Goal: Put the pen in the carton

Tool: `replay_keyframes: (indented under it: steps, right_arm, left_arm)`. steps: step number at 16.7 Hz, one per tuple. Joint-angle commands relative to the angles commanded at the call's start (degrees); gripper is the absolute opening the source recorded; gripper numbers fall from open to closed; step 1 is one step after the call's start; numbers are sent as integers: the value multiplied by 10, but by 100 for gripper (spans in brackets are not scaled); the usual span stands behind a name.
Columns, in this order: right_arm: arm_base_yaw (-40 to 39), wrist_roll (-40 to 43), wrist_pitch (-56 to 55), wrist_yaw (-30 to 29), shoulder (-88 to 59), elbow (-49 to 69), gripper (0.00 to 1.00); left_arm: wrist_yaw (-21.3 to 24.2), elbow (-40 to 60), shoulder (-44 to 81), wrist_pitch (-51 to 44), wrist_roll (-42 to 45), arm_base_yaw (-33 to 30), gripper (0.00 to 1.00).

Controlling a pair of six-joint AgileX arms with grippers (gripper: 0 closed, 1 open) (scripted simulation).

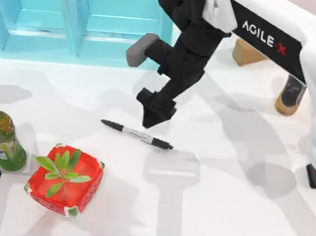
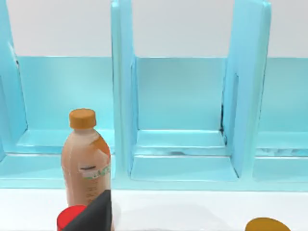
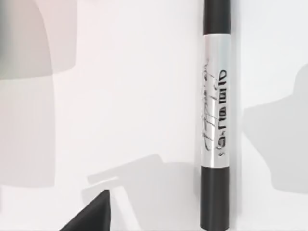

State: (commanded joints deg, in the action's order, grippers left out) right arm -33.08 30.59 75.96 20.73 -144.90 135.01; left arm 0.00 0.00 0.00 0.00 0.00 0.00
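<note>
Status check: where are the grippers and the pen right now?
Right gripper above the pen, nothing held. Pen flat on the table, mid-table. Left arm parked at the table's left edge. Nothing touching the pen.

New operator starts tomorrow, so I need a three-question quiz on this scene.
1. True or false: the pen lies flat on the table.
2. Which hand hovers above the pen: A) left, B) right?
3. Fill in: the bottle beside the red box at the table's left has a ____ cap.

Key: 1 true; 2 B; 3 orange.
</note>
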Motion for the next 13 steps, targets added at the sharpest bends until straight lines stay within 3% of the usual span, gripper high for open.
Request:
replay_keyframes:
  steps: [13]
  right_arm:
    - [-41,-45,-185,-4,-49,-120,100]
  left_arm:
    - [0,0,0,0,0,0,100]
